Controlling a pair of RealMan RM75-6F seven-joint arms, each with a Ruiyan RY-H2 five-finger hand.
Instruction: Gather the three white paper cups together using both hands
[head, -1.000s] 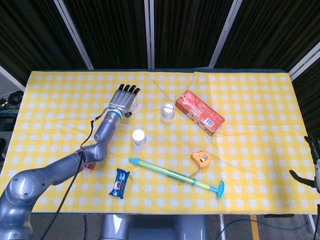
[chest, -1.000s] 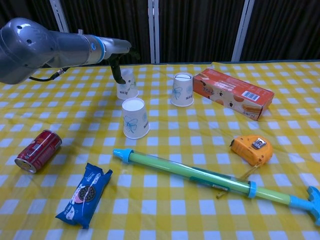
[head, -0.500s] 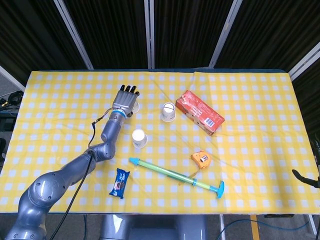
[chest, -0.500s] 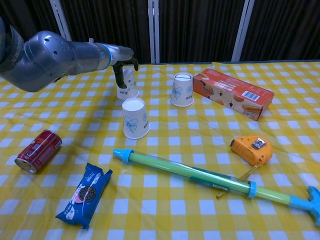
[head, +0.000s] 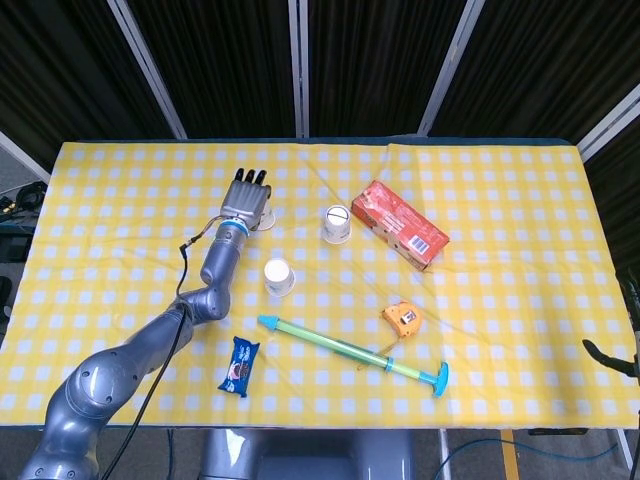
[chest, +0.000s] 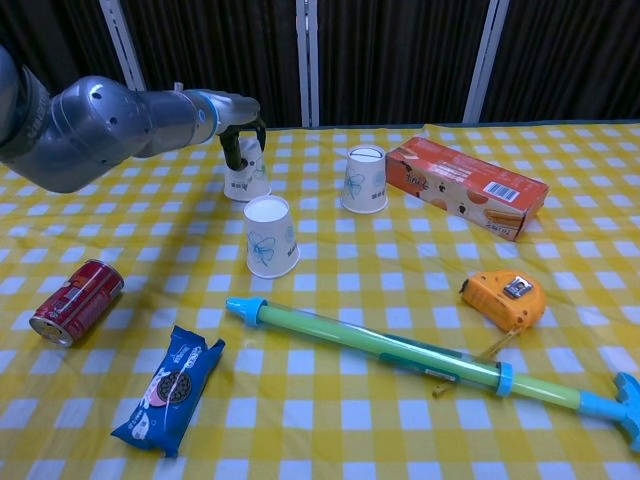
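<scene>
1. Gripping the far cup (chest: 247, 176), the left hand (head: 248, 203) wraps its fingers (chest: 232, 150) over it, left of the middle cup (head: 337, 223).
2. The near cup (chest: 271, 236) stands in front of the middle cup, leftward.
3. The right hand (head: 620, 350) barely shows; it is open, empty and raised.

The left hand (head: 248, 199) covers one paper cup (head: 266, 216) (mostly hidden); two more cups (head: 278, 276) (head: 337, 222) stand apart.
</scene>
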